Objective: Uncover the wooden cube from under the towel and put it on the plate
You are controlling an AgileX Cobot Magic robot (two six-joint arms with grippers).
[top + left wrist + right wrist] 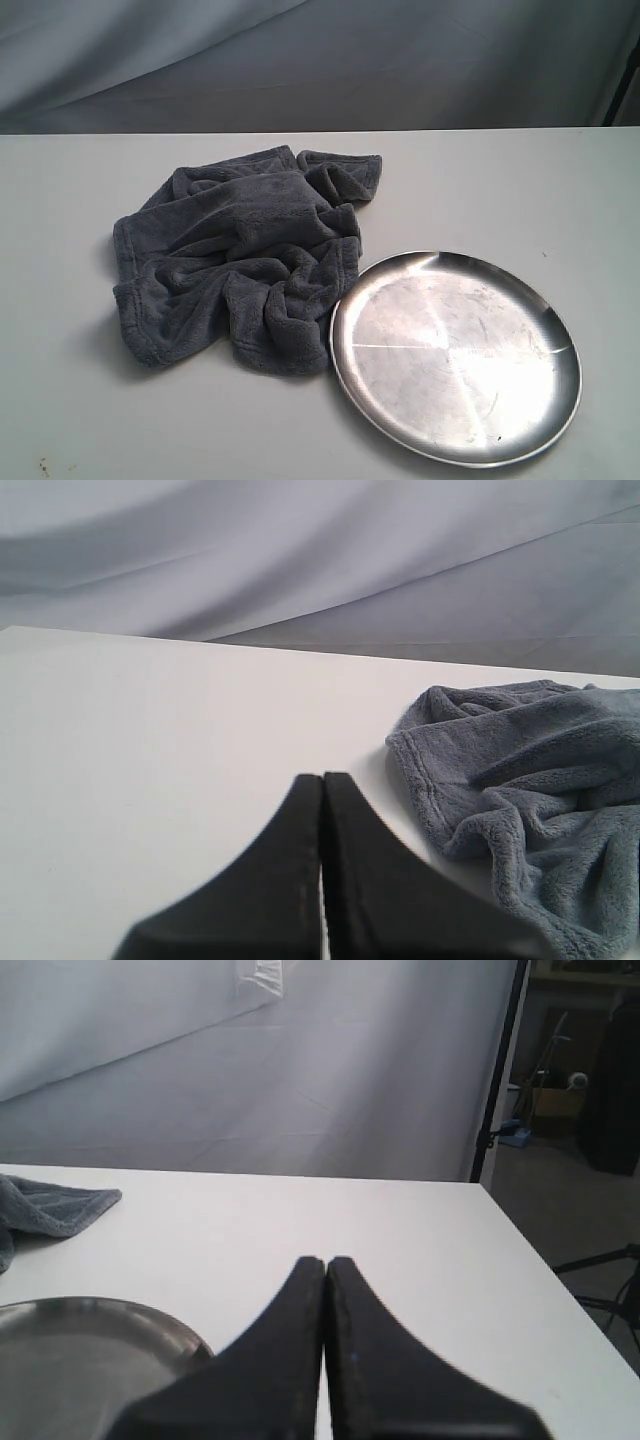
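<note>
1. Two things lie on the white table (520, 190): the towel (240, 260) and the plate (455, 355).
2. In the exterior view the towel is bunched in a rumpled heap of dark grey folds, left of the table's middle, at about 10 o'clock from the plate.
3. The plate lies flat and bare, at about 4 o'clock from the towel. The towel's lower right fold reaches the plate's rim at its 10 o'clock edge.
4. The wooden cube cannot be seen in any view, so its place cannot be told.
5. The left gripper (322, 777) has its two black fingers pressed together with nothing between them. It hangs over bare table, and the towel's hemmed edge lies near it.
6. The right gripper (326, 1260) is likewise closed tight and empty. It hangs over the table, just beside the plate's rim.
7. Neither gripper shows in the exterior view.
8. A grey cloth backdrop (320, 60) hangs beyond the table's far edge, at 12 o'clock.
</note>
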